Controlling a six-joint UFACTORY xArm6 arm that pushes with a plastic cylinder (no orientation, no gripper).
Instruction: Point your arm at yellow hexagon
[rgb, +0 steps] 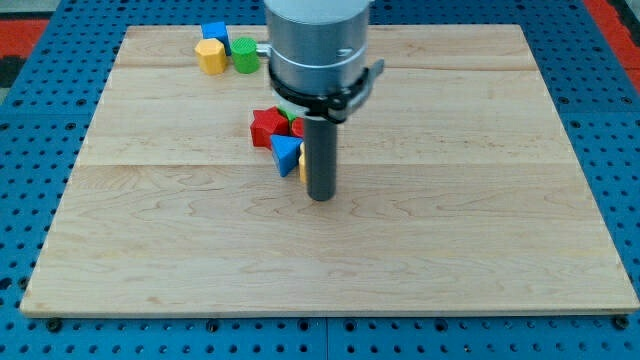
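The yellow hexagon (210, 56) lies near the view's top left on the wooden board (450, 200). A blue block (215, 34) sits just above it and a green cylinder (245, 55) just to its right. My tip (320, 197) rests near the board's middle, well below and to the right of the yellow hexagon. Just left of the rod is a cluster: a red star-like block (267, 126), a blue triangle (285, 153), a sliver of green (284, 116) and a bit of yellow (301, 166), partly hidden by the rod.
The board lies on a blue perforated table (40, 120). The arm's grey cylindrical body (315, 45) hangs over the board's top middle and hides part of it.
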